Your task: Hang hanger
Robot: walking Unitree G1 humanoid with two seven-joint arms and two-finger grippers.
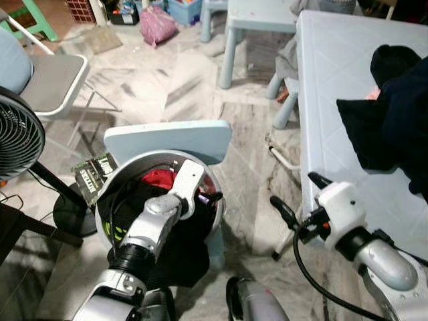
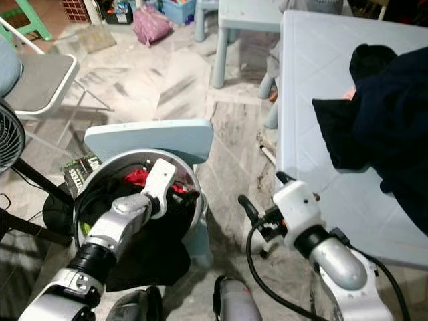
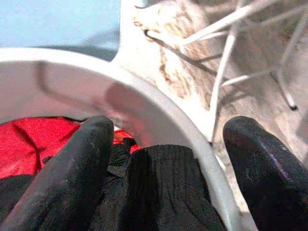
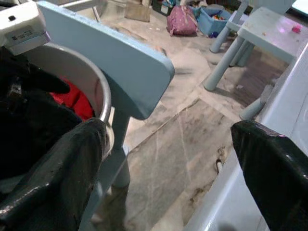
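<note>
Newbie: so how far along is the hanging job? Looks barely started to me.

Regular: Yeah, my read is nothing's hung yet, pretty much all of it is left. Going left to right: basin [image 1: 107, 200] sits on a blue stool [image 1: 167, 140], stuffed with black cloth [image 3: 159, 192] and some red cloth [image 3: 33, 144]. Left gripper [image 3: 168, 168] is spread wide right at the rim, one finger inside over the cloth, one outside, clamping nothing.

Newbie: and the hanger itself?

Regular: Honestly can't tell. Only candidate is really a white leg of the table's own folding frame. Its long axis runs diagonally, far end toward the stool, near end toward the table.

Newbie: right arm?

Regular: Right gripper [image 1: 301, 195] hangs by the table's near edge, fingers apart, empty. Dark clothes [image 1: 394, 120] piled on the table. So I'd guess: find hanger, grab, then hang.
</note>
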